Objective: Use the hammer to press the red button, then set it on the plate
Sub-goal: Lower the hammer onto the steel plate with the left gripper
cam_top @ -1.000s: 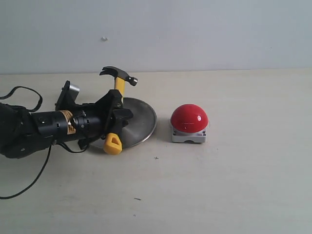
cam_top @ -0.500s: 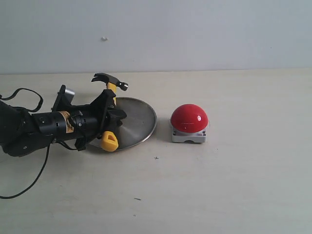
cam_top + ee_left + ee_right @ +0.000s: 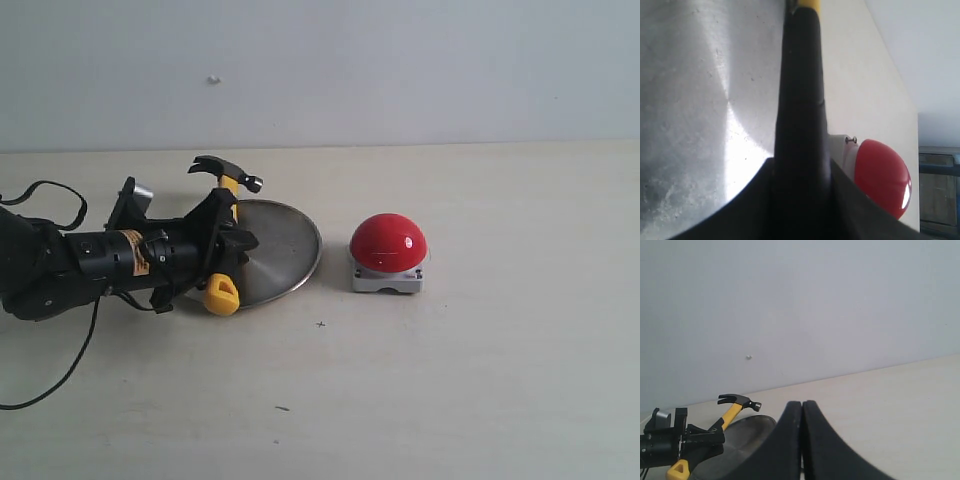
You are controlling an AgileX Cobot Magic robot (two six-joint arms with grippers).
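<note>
My left gripper [image 3: 228, 240] is shut on the black grip of the hammer [image 3: 229, 180]. It holds the hammer over the left side of the plate [image 3: 285, 250], dark head at the far end and yellow butt near the front rim. Whether the hammer touches the plate, I cannot tell. In the left wrist view the hammer [image 3: 800, 110] runs between the jaws of the left gripper [image 3: 801, 170], with the plate [image 3: 700, 100] under it and the red button [image 3: 882, 177] beyond. The red button [image 3: 388, 242] stands right of the plate. My right gripper [image 3: 802, 404] is shut on nothing, and its view shows the hammer [image 3: 736, 402] and plate [image 3: 745, 435] from afar.
A black cable [image 3: 48, 190] loops over the left arm and another trails across the table [image 3: 470, 380] at the front left. A pale wall [image 3: 400, 70] backs the table.
The left gripper has carried the hammer leftward and a little lower over the plate's left side; it has barely moved in the last half second. The right gripper has stayed shut.
</note>
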